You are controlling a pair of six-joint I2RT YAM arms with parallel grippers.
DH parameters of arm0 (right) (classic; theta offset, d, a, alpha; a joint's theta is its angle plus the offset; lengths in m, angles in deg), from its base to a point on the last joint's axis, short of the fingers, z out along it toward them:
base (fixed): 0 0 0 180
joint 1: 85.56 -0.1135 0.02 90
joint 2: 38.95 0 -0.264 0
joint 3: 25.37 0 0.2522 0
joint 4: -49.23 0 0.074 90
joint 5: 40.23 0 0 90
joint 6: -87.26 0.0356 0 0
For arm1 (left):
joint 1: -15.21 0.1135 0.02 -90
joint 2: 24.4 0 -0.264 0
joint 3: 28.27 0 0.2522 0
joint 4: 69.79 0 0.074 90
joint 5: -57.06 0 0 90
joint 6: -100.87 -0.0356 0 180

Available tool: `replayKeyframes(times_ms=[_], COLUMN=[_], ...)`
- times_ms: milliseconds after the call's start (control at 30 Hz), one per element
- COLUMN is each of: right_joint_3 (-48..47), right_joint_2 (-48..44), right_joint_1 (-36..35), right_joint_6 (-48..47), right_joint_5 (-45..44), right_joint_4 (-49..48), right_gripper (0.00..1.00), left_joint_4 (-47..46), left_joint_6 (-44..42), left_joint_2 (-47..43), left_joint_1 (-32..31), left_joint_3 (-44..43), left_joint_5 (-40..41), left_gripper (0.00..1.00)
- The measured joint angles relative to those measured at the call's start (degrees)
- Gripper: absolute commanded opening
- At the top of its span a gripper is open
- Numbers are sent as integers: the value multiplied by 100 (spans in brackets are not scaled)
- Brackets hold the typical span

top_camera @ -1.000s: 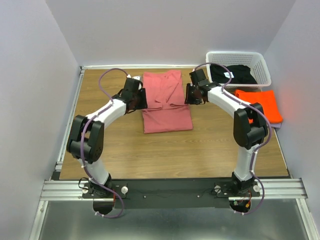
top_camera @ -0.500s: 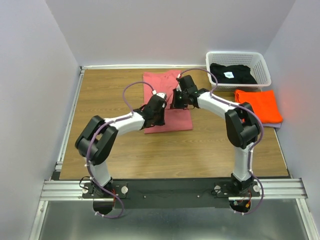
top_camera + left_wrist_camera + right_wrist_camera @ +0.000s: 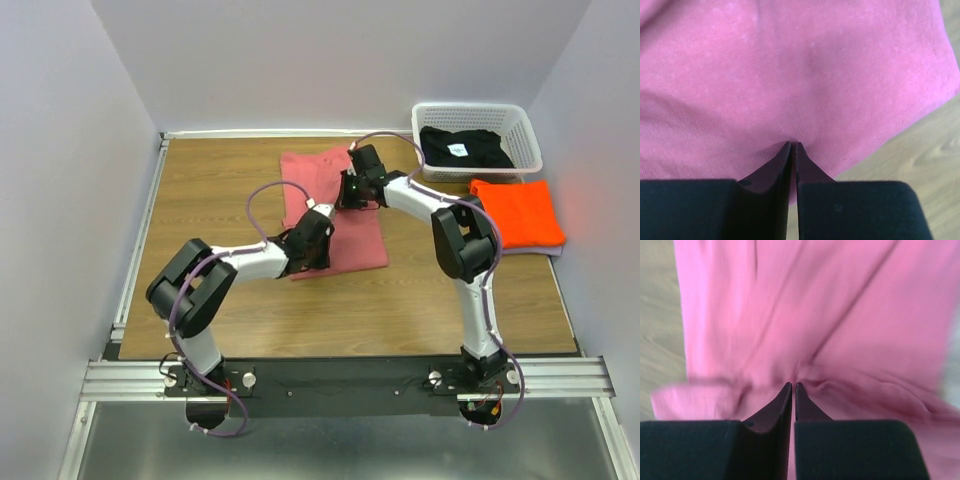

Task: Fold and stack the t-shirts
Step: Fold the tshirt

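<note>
The dusty pink-red t-shirt [image 3: 360, 238] lies partly folded at the middle of the table. My left gripper [image 3: 322, 240] is over its near left part, shut on a pinch of pink cloth [image 3: 815, 60], jaws pressed together. My right gripper [image 3: 347, 193] is over its far middle, also shut on a fold of the pink cloth [image 3: 840, 315]. The bright orange t-shirt [image 3: 520, 212] lies folded at the right edge of the table. The black t-shirt with a small white label [image 3: 470, 148] sits in the basket.
The white lattice basket [image 3: 470, 108] stands at the back right corner, just behind the orange shirt. Bare wooden table [image 3: 210, 190] shows left of the pink shirt and along the near side. Grey walls enclose the table.
Both grippers have moved inward from the pink shirt's side edges onto it, dragging cloth along. The left went right and nearer, the right went left. The shirt now lies skewed.
</note>
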Motion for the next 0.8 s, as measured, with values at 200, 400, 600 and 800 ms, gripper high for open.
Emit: replayKeyframes(times_ms=[200,400,600,800], right_joint_3=[-518,160,2052,3329], right_joint_2=[-13,-772,-2358,-3086], right_joint_1=[258,306,247,55], right_joint_6=[-50,-83,90,348], right_joint_5=[-122,310,1067,1725], right_joint_4=[-116,-267,-699,-1110], right_gripper=[16,17,19,19], left_joint_4=[146,748,824,1014], left_joint_6=[125,378,739,949], left_joint_2=[-809,-1943,-2719,-2579], left_joint_1=[-280,-339,-203,203], left_joint_3=[822,1405,1316,1279], left_joint_5=[-146,-122,179,470], left_gripper=[16,29,37,43])
